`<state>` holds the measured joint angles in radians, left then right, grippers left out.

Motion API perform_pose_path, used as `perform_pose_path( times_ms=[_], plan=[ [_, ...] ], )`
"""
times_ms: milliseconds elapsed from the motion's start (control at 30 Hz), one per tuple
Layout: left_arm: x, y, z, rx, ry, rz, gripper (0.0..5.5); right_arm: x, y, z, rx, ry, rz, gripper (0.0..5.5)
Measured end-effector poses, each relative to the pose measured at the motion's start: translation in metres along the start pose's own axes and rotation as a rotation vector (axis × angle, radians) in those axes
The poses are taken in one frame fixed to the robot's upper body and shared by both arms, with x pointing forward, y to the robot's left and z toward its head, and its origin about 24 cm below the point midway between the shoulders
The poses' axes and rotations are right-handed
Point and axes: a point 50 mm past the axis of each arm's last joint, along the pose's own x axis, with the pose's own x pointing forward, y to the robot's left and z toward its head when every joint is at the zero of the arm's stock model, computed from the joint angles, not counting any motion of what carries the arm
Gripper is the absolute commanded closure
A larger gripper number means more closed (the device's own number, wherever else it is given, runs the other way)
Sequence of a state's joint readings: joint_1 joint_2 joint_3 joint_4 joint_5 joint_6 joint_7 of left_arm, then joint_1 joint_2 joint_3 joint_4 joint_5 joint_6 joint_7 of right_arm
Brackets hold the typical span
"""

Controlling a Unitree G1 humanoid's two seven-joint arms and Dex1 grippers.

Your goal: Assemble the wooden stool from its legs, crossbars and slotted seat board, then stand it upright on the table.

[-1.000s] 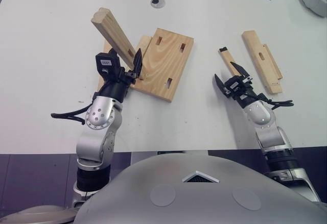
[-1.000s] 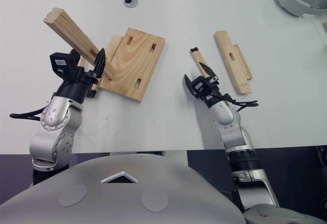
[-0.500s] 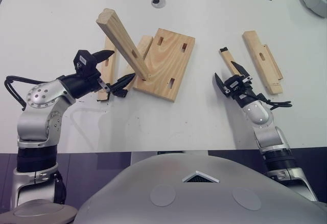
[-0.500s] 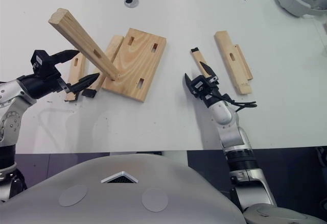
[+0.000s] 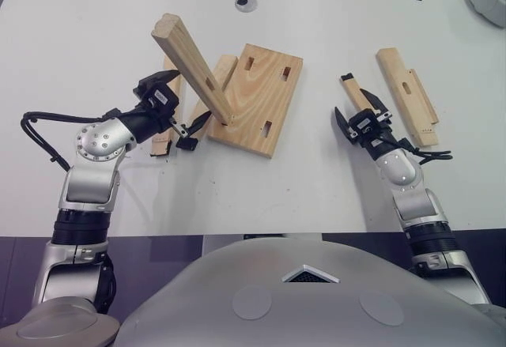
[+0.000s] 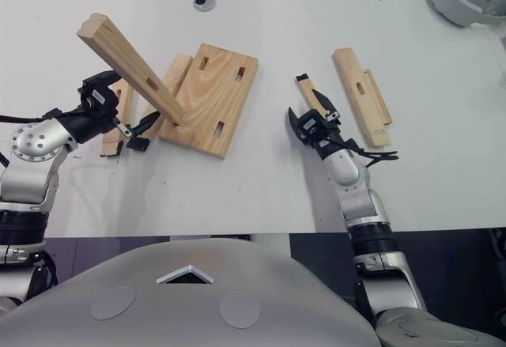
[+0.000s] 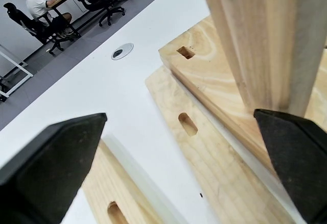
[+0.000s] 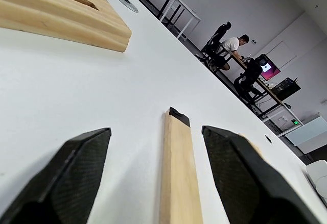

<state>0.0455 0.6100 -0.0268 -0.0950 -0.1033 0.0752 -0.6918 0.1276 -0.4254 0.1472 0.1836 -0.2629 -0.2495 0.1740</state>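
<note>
Our left jaws stand wide and hold nothing. Between their fingers (image 7: 51,157) we see two flat slats and the edge of the board (image 5: 261,98). The foot of the tilted leg (image 5: 194,66) is just beside one finger, and we cannot tell whether they touch. That leg rises from the board's near left corner and leans toward 10 o'clock; whether it sits in a slot is hidden from us.

The board lies near the middle of the worktop (image 5: 316,181) with three slots showing, its 9 o'clock edge just beside the first slat (image 5: 224,69). The second slat (image 5: 164,130) lies at 9 o'clock of the first, under the left wrist. A small white label (image 5: 164,97) sits on that wrist, its print too small to read. The left arm (image 5: 95,153) comes in from 8 o'clock, elbow bent, its forearm pointing to 2 o'clock.

Our right jaws are part open, low over the worktop, with a finger on each side of the near end of the crossbar (image 8: 176,183) and nothing gripped. The crossbar lies flat, its dark-capped end toward 11 o'clock. At 3 o'clock of it lies a slotted part (image 5: 405,94), also flat. The right arm (image 5: 407,197) comes in from 5 o'clock, its forearm pointing to 11 o'clock.

A round grommet (image 5: 244,2) sits at 12 o'clock of the board.
</note>
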Motion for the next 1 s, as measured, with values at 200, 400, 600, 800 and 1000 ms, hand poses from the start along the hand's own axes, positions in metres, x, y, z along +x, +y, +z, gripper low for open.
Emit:
perform_pose_path(
  times_ms=[200, 400, 600, 800, 1000],
  plan=[
    [0.006, -0.006, -0.003, 0.057, 0.039, -0.034, 0.18, 0.001, -0.002, 0.001, 0.006, -0.003, -0.004, 2.17],
    [0.007, -0.009, -0.007, 0.101, 0.099, -0.054, 0.18, -0.012, -0.021, -0.004, 0.305, 0.048, -0.102, 2.17],
    [0.012, -0.017, -0.009, 0.105, 0.123, -0.063, 0.18, -0.023, -0.044, -0.02, 0.534, 0.147, -0.036, 2.17],
    [0.018, -0.038, -0.002, 0.076, 0.1, -0.106, 0.18, -0.037, -0.048, -0.023, 0.566, 0.204, 0.104, 2.17],
    [0.027, -0.058, 0.009, 0.044, 0.063, -0.14, 0.15, -0.042, -0.057, -0.023, 0.501, 0.233, 0.134, 2.47]
  ],
)
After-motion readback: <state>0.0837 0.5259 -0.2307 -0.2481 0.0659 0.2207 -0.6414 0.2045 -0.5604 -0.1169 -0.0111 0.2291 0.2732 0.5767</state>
